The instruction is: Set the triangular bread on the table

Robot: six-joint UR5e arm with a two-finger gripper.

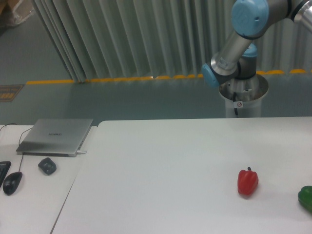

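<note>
The triangular bread is out of view. The white table (161, 175) fills the lower middle and right of the picture. Only the arm's base and elbow joints (234, 53) show at the upper right, rising out of the frame. The gripper is out of view, so its state does not show.
A red bell pepper (247, 181) stands on the table at the right. A green pepper (306, 197) is cut off by the right edge. On the adjoining desk at the left lie a closed laptop (56, 136), a dark mouse (11, 182) and a small dark object (47, 165).
</note>
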